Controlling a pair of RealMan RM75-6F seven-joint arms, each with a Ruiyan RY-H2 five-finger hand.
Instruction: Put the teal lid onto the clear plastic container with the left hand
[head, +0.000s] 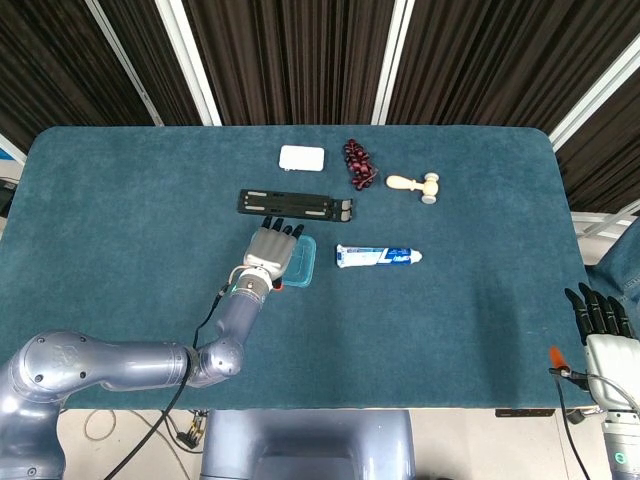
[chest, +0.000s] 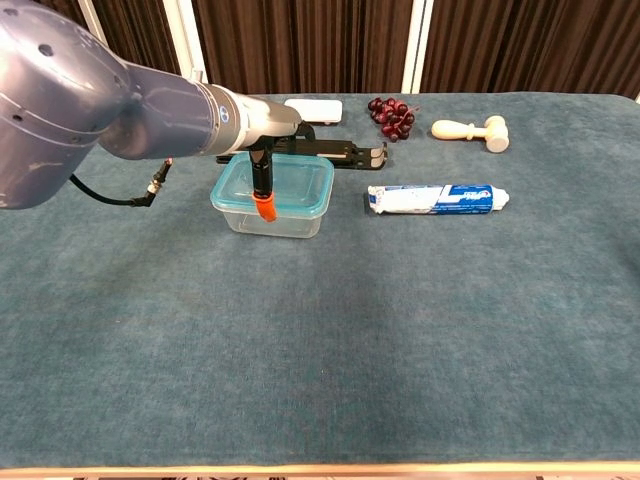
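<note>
Teal felt covers the surface (head: 130, 210), and on it, under the left hand (head: 269, 251), stands the clear plastic container (chest: 290, 216) with the teal lid (chest: 300, 185) lying across its top. The left hand lies flat over the lid's left part, fingers stretched forward toward a black hinged bar (head: 296, 205) just beyond the fingertips; whether it presses on the lid or only hovers over it cannot be told, nor whether the lid is seated all round. In the chest view the left arm crosses over the container, with an orange-tipped part (chest: 264, 208) hanging before its front wall. To the right of the left hand, close by, lies a toothpaste tube (head: 378, 257). Farther beyond the fingers sit a white flat box (head: 302, 158), a bunch of dark red grapes (head: 358, 164) and a small wooden mallet (head: 415, 184). The right hand (head: 603, 325) stands well apart at the near right edge, fingers straight, holding nothing.
</note>
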